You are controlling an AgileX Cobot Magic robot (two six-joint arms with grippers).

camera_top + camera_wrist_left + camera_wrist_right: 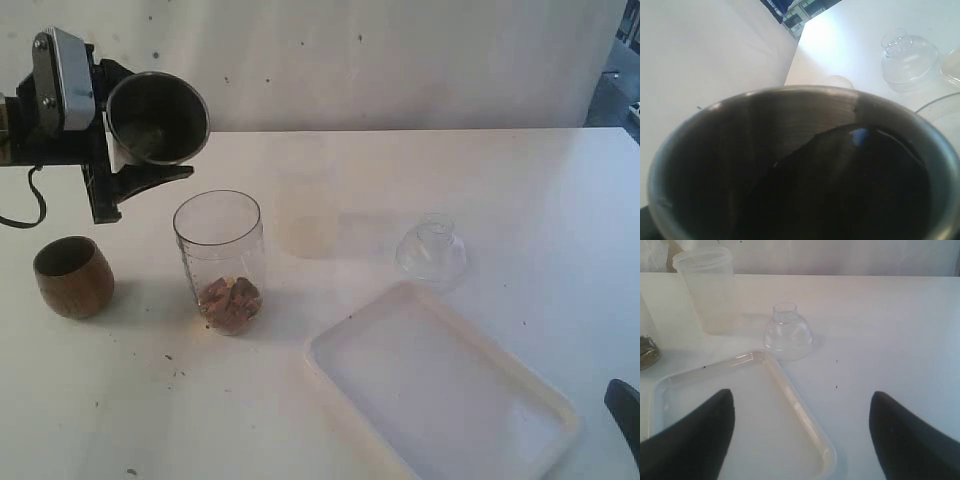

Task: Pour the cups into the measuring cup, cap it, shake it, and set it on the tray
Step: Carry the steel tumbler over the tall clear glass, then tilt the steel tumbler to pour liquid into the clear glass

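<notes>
**Steel tumbler tipped above the measuring cup, brown bits lying in its base**

The left gripper (125, 142) is raised at the left of the exterior view. Its fingers are closed on the steel tumbler (157, 118), which lies tilted on its side with the mouth turned outward and slightly down. In the left wrist view the tumbler's inside (800, 170) fills the picture, dark and glossy. Whether anything is in it cannot be told.

The measuring cup (220, 262) stands upright and uncapped on the white surface (520, 190), just below and to the right of the tumbler's mouth. A small heap of brown, crumbly pieces (230, 303) lies at its bottom, and the rest of it is clear. Any marks on its wall are too faint to read.

The wooden cup (73, 277) stands upright to the left of the measuring cup, apart from it. Its hollow is in shadow.

Beyond the measuring cup stands a frosted whitish container (707, 287), open at the top. The clear dome lid (432, 250) rests on the surface with its neck up, near the far corner of the tray (345, 350) but not touching it. The tray lies flat at the lower right.

The right gripper (801, 395) hovers well above the surface, to the right of the tray, with its fingers (695, 440) spread wide and holding nothing.
</notes>
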